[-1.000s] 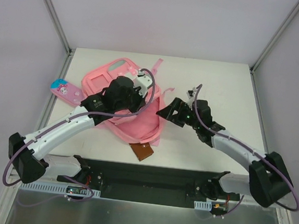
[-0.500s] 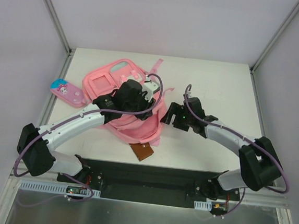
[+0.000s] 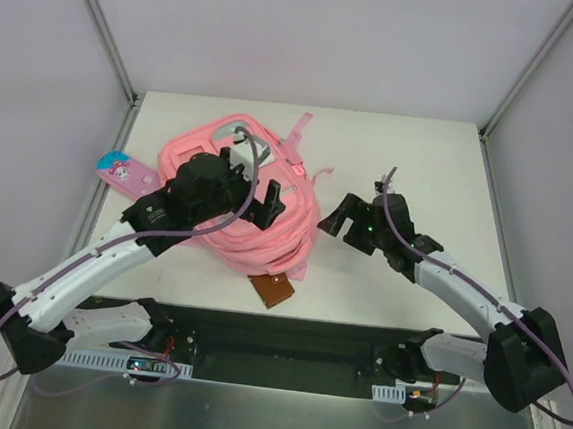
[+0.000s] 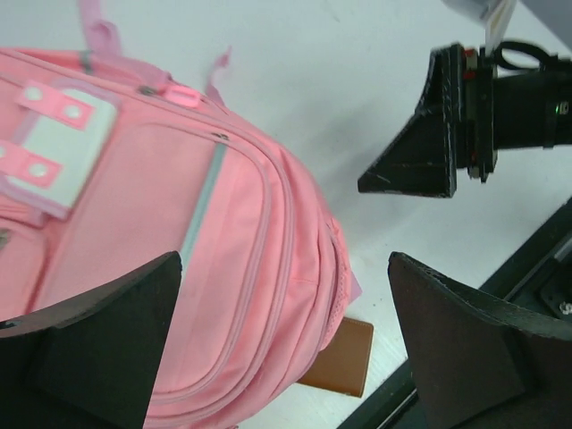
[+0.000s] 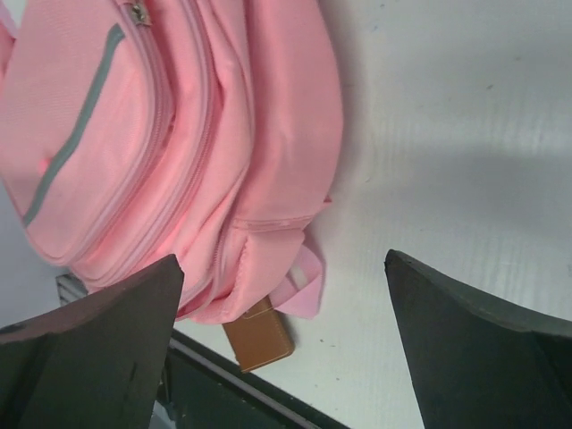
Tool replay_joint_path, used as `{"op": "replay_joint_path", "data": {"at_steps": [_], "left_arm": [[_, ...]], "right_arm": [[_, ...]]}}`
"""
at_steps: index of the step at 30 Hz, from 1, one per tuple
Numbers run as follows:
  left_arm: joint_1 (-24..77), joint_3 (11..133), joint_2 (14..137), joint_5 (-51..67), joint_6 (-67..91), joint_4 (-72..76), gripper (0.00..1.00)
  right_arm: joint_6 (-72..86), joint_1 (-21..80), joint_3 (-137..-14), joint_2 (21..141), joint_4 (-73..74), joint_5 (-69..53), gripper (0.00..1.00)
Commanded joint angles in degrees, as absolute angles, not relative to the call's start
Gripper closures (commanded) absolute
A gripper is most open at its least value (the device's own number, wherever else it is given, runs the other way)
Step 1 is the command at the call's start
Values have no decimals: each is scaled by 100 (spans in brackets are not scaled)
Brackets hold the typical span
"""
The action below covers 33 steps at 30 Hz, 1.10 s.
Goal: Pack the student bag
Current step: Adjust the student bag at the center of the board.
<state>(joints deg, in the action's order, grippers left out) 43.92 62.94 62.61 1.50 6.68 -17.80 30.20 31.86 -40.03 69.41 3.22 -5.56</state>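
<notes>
The student bag (image 3: 270,235), a pink backpack, lies bunched up in the middle of the table with its grey strip (image 4: 202,207) showing. My left gripper (image 3: 259,182) hovers over the bag (image 4: 134,232), jaws wide open and empty (image 4: 286,349). My right gripper (image 3: 344,223) stands open just right of the bag (image 5: 179,134), above bare table, nothing between its fingers (image 5: 286,344). A brown leather-like case (image 3: 273,290) sticks out from under the bag's near edge (image 4: 340,357) (image 5: 259,335).
A small pink cartoon pencil case (image 3: 127,174) lies at the table's left edge. The black mounting rail (image 3: 286,340) runs along the near edge. The bag's pink straps (image 3: 298,135) trail toward the back. Frame posts (image 3: 107,33) stand at the back corners.
My left gripper went from shut to wide open over the bag and shifted slightly left. My right gripper reached toward the bag, then drew back to the right.
</notes>
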Motion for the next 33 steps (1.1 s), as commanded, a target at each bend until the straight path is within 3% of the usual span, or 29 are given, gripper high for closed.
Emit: {"op": "replay_joint_path", "data": {"at_steps": [1, 14, 17, 18, 20, 24, 33], "left_arm": [[4430, 6144, 5705, -798, 922, -1749, 1], [4412, 5845, 5432, -1099, 1107, -2013, 1], [4403, 5818, 5440, -1055, 1143, -2030, 1], [4412, 5818, 5440, -1063, 1143, -2039, 1], [4412, 5792, 5440, -1090, 1143, -2039, 1], [4403, 5783, 5475, -1081, 1143, -2039, 1], [4377, 5731, 5695, -1107, 1169, -2039, 1]], "right_arm": [[3830, 3199, -3858, 6916, -333, -1308, 3], [5308, 3885, -3929, 8797, -2099, -1371, 1], [5467, 3763, -3894, 9096, -2618, -1266, 28], [5484, 3701, -3876, 9123, -2854, -1257, 50], [5528, 3456, -3885, 9184, -2953, -1327, 63], [5406, 2963, -3964, 9193, -3058, -1494, 99], [4686, 1531, -4832, 9456, -2787, -1915, 99]]}}
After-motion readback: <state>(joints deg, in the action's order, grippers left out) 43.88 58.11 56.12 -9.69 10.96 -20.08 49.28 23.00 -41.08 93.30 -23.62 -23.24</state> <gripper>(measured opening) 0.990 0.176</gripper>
